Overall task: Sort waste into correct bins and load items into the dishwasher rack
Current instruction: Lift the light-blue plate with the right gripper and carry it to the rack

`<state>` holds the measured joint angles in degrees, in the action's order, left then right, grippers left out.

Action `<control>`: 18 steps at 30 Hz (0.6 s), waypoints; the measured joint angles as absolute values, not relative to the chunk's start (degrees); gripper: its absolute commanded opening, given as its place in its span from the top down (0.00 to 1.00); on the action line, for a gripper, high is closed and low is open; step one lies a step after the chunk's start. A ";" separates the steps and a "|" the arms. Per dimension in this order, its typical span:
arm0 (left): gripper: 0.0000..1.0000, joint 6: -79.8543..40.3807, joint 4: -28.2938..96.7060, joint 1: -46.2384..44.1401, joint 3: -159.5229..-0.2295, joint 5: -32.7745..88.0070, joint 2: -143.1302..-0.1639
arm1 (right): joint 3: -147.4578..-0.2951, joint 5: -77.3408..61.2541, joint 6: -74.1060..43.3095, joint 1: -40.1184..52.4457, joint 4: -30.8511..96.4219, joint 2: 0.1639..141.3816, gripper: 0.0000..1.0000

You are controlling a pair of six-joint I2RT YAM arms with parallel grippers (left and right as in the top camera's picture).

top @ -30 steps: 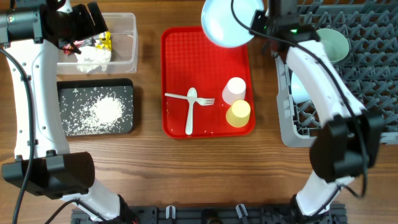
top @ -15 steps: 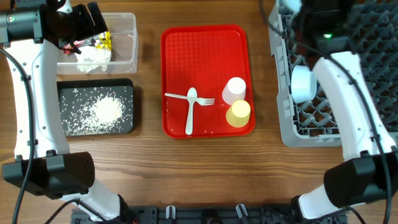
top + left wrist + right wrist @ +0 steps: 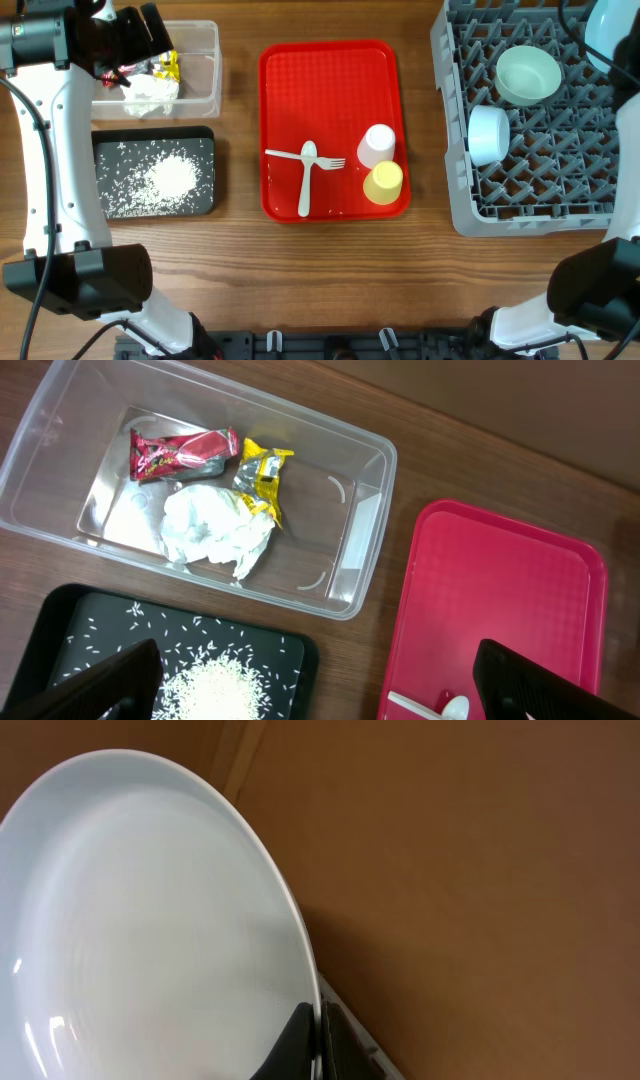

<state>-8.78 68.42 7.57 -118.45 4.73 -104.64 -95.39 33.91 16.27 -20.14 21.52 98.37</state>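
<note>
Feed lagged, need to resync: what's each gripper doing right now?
Left gripper: open, holding nothing.
Right gripper: shut on the light-blue plate.

A red tray (image 3: 330,90) lies on the wooden table (image 3: 330,290).

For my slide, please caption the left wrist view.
Clear tub holds napkin, red wrapper and yellow wrapper; rice lies on black tray.

light-blue plate (image 3: 150,920), red tray (image 3: 330,90), grey rack (image 3: 545,200)
</note>
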 measured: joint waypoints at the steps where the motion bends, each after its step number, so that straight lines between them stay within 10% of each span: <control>1: 0.00 -8.78 68.42 7.57 -118.45 4.73 -104.64 | -95.39 32.86 16.43 -20.69 21.45 98.39 0.96; 18: 0.00 -8.78 68.42 7.57 -118.45 4.73 -104.64 | -95.00 27.03 22.48 -22.44 8.27 111.81 0.96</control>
